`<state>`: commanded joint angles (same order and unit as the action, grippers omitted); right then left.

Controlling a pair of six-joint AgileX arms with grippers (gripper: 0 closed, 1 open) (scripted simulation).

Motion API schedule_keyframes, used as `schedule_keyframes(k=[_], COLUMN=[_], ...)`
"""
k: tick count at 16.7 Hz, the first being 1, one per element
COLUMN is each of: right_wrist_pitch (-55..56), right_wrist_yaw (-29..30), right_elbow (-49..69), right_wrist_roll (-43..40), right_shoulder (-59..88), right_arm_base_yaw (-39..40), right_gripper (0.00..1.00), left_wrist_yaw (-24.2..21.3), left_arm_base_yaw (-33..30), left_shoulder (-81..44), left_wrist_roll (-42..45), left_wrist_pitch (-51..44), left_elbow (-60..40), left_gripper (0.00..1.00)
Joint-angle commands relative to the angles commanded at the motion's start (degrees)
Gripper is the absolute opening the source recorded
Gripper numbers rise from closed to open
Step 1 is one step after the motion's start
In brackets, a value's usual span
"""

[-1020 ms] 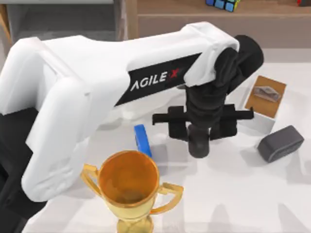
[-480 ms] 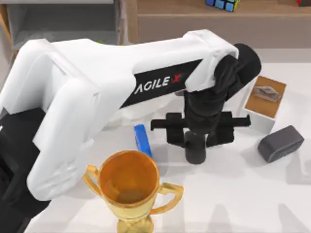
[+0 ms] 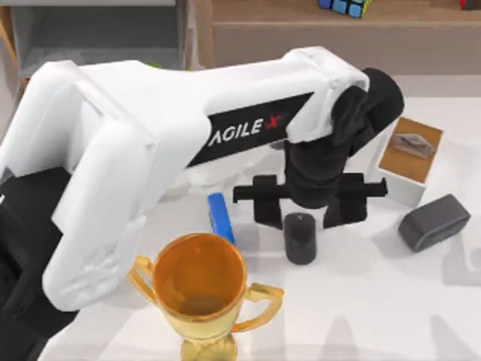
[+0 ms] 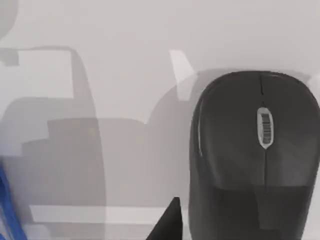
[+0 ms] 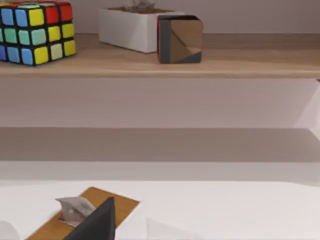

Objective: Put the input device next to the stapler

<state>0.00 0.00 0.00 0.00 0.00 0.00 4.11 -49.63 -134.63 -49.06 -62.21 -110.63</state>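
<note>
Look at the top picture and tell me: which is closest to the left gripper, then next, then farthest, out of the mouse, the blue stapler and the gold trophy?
From the left gripper, in the top view:
1. The mouse, lying just below the gripper.
2. The blue stapler, off to its left, partly behind the trophy's rim.
3. The gold trophy, farthest, at the table's lower left.

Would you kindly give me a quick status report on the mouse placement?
Left gripper open, above the mouse. Mouse on the table, right of the blue stapler, small gap between. Trophy near the stapler; nothing between the two.

Gold trophy cup (image 3: 199, 282), grey block (image 3: 434, 222)
</note>
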Motion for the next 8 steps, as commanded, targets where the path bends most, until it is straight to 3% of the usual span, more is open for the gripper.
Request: schedule_keyframes(k=[2,8], right_wrist_pitch=[0.0,0.0], right_wrist_yaw=[0.0,0.0], right_elbow=[0.0,0.0], right_wrist_roll=[0.0,0.0], right_shoulder=[0.0,0.0], right_arm_base_yaw=[0.0,0.0], right_gripper=[1.0,1.0], left_wrist_yaw=[0.0,0.0], left_arm_base_yaw=[0.0,0.0], left_shoulder=[0.0,0.0], left_wrist_roll=[0.0,0.0], left_wrist_pitch=[0.0,0.0], left_elbow=[0.0,0.0], left_gripper=[0.98,1.0])
